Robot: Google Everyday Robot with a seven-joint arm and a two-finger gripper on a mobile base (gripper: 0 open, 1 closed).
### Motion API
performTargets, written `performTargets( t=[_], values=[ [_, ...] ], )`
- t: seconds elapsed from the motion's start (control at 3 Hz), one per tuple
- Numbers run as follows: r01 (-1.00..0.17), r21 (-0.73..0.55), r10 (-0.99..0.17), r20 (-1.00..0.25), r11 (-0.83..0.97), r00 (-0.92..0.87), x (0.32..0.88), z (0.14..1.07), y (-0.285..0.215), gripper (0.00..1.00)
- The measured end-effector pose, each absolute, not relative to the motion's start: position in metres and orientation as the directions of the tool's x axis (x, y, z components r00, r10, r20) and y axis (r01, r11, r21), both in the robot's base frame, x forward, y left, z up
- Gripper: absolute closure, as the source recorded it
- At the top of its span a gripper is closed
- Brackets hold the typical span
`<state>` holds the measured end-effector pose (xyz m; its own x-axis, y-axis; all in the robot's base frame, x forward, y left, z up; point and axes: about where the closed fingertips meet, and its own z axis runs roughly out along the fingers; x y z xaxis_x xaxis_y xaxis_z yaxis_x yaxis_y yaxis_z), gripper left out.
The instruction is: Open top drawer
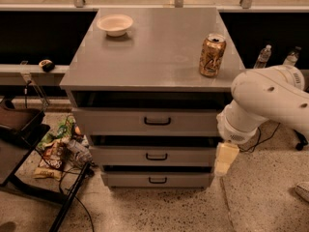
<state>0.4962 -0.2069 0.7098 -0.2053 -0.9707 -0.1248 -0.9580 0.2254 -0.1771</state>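
Camera view: my cream-coloured pincer [226, 158] hangs below my white arm [268, 100], at the right edge of the grey metal cabinet [145, 66], level with the middle drawer [120, 156]. I cannot tell its state. The top drawer [111, 122], a wide grey front with a black bar handle [157, 121], lies up-left of the pincer, apart from it. A gold drink can [212, 55] stands above.
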Motion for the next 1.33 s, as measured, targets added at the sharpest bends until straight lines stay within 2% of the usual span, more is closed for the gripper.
performTargets(
  t=[0.67,1.0,1.33],
  values=[
    [-0.958,-0.255,-0.988,-0.11,0.133,-0.108,0.57,0.704,-0.193,0.0],
    [-0.96,-0.258,-0.991,-0.11,0.105,-0.079,0.588,0.698,-0.184,0.0],
    [-0.97,-0.218,-0.991,-0.104,0.111,-0.09,0.584,0.68,-0.181,0.19]
  ],
)
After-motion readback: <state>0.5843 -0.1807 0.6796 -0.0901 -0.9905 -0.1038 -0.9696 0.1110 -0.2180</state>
